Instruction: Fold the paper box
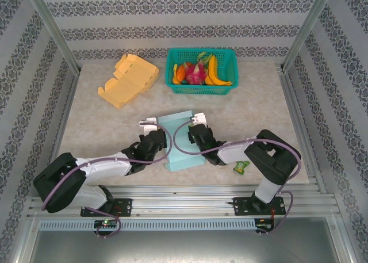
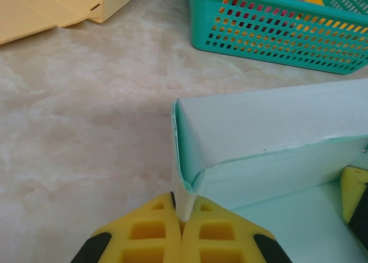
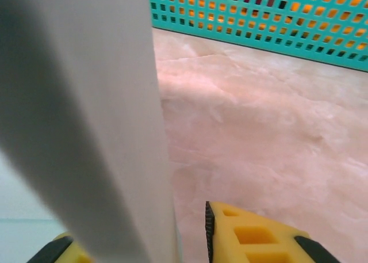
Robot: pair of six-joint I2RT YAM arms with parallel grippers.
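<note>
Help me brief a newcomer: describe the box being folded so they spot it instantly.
On the beige marble table, look at the near centre, in front of the teal plastic fruit basket. The pale teal paper box stands there, walls half raised; its only lookalike, the yellow cardboard box, lies far left.

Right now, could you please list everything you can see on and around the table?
Pale teal paper box: one, pale teal, table centre between the arms, partly folded.
Yellow-orange cardboard box: one, yellow-orange, far left, partly folded.
Teal plastic basket: one, teal, far centre.
Fruit: several, yellow bananas plus pink and orange pieces, inside the basket.
Small green packet: one, green, near right, beside the right arm.
Marble-patterned table: one, beige, beneath everything.
Left arm: one, black and white, near left; left jaws shut on the paper box's left edge.
Right arm: one, black and white, near right; right jaws straddle the box's right wall, with a gap on one side.
</note>
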